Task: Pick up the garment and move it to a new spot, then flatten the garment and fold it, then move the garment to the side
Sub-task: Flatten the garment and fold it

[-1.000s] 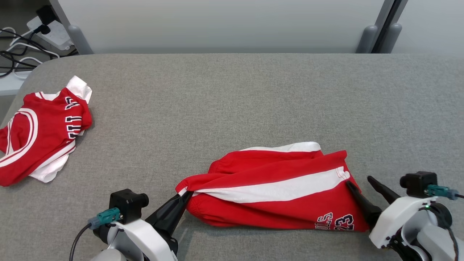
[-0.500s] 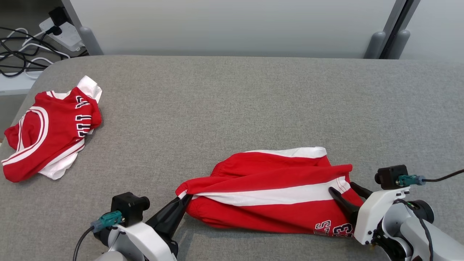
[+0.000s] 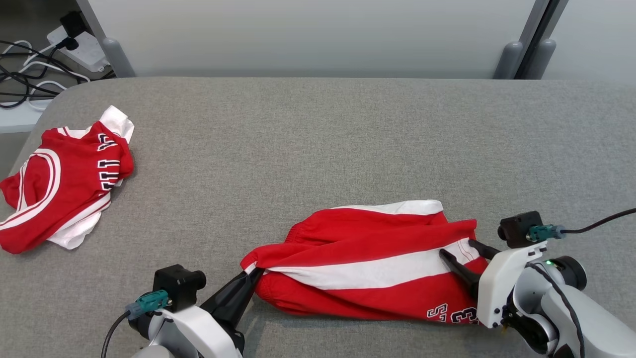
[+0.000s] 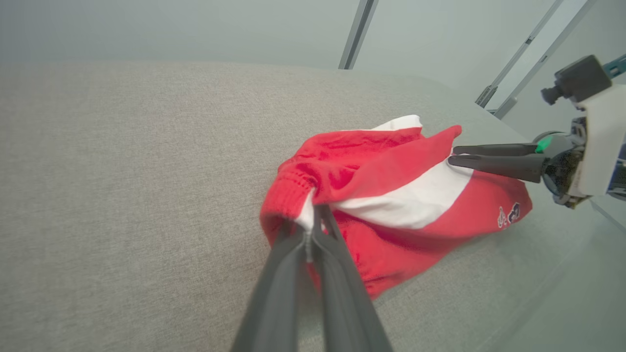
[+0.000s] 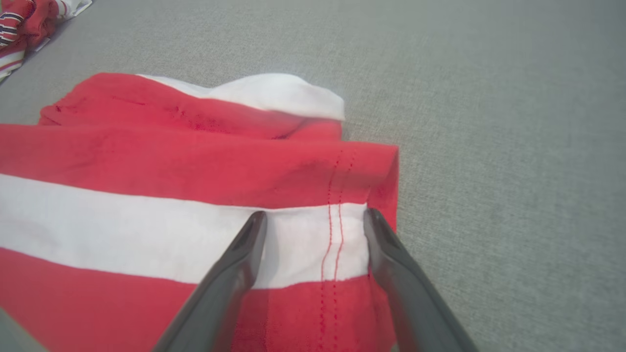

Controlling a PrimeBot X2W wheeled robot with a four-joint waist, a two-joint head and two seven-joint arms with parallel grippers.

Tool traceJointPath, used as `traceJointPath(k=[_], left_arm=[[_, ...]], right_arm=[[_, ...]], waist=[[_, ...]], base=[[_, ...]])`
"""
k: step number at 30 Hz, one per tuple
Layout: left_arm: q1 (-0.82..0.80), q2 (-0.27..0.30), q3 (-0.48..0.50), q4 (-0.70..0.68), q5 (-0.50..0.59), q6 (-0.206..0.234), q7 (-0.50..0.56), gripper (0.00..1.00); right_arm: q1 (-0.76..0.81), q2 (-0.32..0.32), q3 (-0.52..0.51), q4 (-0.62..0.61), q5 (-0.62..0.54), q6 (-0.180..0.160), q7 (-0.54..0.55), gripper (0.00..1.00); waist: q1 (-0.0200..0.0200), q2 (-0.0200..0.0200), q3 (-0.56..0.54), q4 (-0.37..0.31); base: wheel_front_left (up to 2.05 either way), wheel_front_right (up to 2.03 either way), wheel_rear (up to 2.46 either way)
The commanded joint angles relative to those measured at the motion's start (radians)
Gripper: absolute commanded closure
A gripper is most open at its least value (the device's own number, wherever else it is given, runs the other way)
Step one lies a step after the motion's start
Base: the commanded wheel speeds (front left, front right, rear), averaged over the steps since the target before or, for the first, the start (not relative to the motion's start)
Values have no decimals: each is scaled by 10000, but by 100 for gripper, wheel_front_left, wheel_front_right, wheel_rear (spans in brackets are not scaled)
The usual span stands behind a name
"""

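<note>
The garment (image 3: 367, 248), red shorts with a white stripe and dark lettering, lies bunched on the grey table's front middle. My left gripper (image 3: 254, 272) is shut on its left waistband corner, and the left wrist view shows the fingers pinching white and red cloth (image 4: 313, 220). At the garment's right hem, my right gripper (image 3: 457, 247) stands open. In the right wrist view its fingers straddle the white stripe beside the red stitching (image 5: 315, 220), low over the garment (image 5: 195, 161). The left wrist view shows that right gripper (image 4: 451, 155) at the hem's edge of the garment (image 4: 391, 195).
A second red and white jersey (image 3: 59, 179) lies crumpled at the table's far left edge, its corner also in the right wrist view (image 5: 19, 24). A power strip with cables (image 3: 74, 40) sits beyond the back left corner. Bare grey table (image 3: 298, 139) stretches behind the garment.
My right gripper has moved left, from just off the garment's right edge to over its hem, staying open. The left gripper keeps its hold. The head camera has shifted slightly.
</note>
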State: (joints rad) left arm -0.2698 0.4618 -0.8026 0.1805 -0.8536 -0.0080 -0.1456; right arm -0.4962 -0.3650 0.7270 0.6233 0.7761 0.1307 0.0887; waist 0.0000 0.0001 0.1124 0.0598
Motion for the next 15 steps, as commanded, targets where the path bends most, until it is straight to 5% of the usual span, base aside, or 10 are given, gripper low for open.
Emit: traceJointPath(k=[1, 3, 4, 6, 8, 15], left_arm=[[-327, 296, 328, -154, -2, 7, -69, 100], [-347, 295, 321, -152, -4, 1, -53, 100], [-367, 302, 310, -150, 7, 2, -39, 100], [-389, 322, 293, -155, 25, 14, -13, 100], [-392, 339, 286, -171, 24, 24, 1, 100], [-333, 389, 263, -210, -2, 66, 5, 100]], right_arm=[[334, 28, -148, -355, -285, 0, 225, 13], [415, 77, -259, -407, -336, 0, 365, 15], [497, 129, -361, -456, -399, 0, 520, 25], [649, 216, -607, -570, -561, 0, 756, 7], [812, 278, -876, -691, -762, 0, 957, 0], [1453, 500, -1886, -1234, -1589, 0, 1587, 0]], waist=[[0, -1, -16, 9], [0, -1, -28, 20], [0, -1, -44, 30], [0, -1, -77, 48], [0, -1, -107, 72], [0, -1, -194, 104]], base=[[0, 0, 0], [0, 0, 0], [0, 0, 0], [0, 0, 0], [0, 0, 0], [0, 0, 0]])
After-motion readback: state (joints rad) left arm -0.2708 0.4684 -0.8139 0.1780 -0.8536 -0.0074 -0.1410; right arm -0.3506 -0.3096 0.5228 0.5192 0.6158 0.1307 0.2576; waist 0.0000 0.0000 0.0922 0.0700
